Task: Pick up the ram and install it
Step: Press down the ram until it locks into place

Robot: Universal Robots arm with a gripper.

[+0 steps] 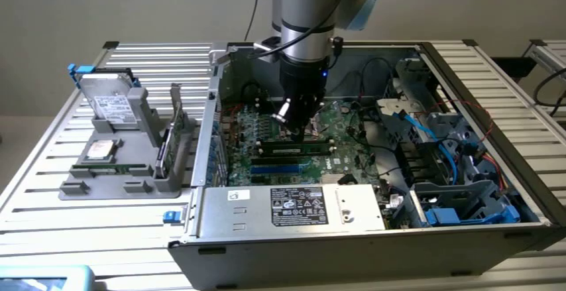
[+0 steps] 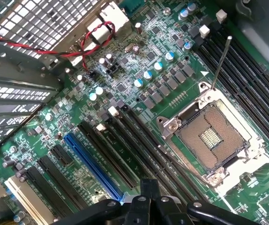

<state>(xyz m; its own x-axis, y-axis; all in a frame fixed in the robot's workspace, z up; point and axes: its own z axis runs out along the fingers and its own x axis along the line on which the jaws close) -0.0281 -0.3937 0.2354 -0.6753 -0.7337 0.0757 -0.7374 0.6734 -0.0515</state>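
A ram (image 1: pixel 295 149), a thin green stick with black chips, stands in a black slot on the motherboard (image 1: pixel 265 128) inside the open computer case. My gripper (image 1: pixel 298 130) hangs just above it, toward its far side. In the wrist view the gripper (image 2: pixel 148 190) is shut, with nothing visible between its black fingers, over the board's long black slots (image 2: pixel 139 145) and the blue slot (image 2: pixel 92 164). The open CPU socket (image 2: pixel 212 138) lies beside them. Another thin green stick (image 1: pixel 111 170) lies at the front of the grey holder (image 1: pixel 132 185) at the exterior view's left.
The holder also carries a silver hard drive (image 1: pixel 111 99) and an upright green expansion card (image 1: pixel 172 135). Case walls (image 1: pixel 212 105), the power supply box (image 1: pixel 292 206), blue cables (image 1: pixel 425 128) and a drive cage (image 1: pixel 460 205) crowd the board. A red wire (image 2: pixel 55 51) crosses the rear grille.
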